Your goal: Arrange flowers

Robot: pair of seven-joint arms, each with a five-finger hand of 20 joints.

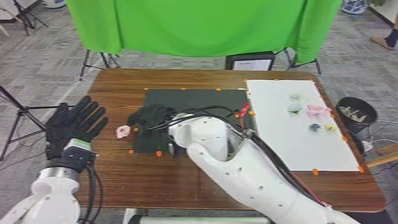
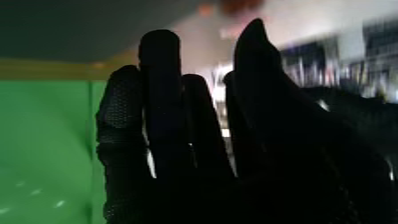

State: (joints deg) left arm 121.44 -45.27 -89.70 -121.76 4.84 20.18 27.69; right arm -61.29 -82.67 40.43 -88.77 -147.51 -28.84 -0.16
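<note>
The robot's right hand, its fingers straight and slightly apart with nothing curled into them, is over the dark mat, and just off to its left, between it and the left hand with its fingers spread, sits a small, pale pink flower on the brown table. Well apart on the right hand's other side, the white sheet bears a loose cluster: a ruffled pink bloom, a pale bluish-green one, a dark blue-grey one and a greenish-yellow one.
</note>
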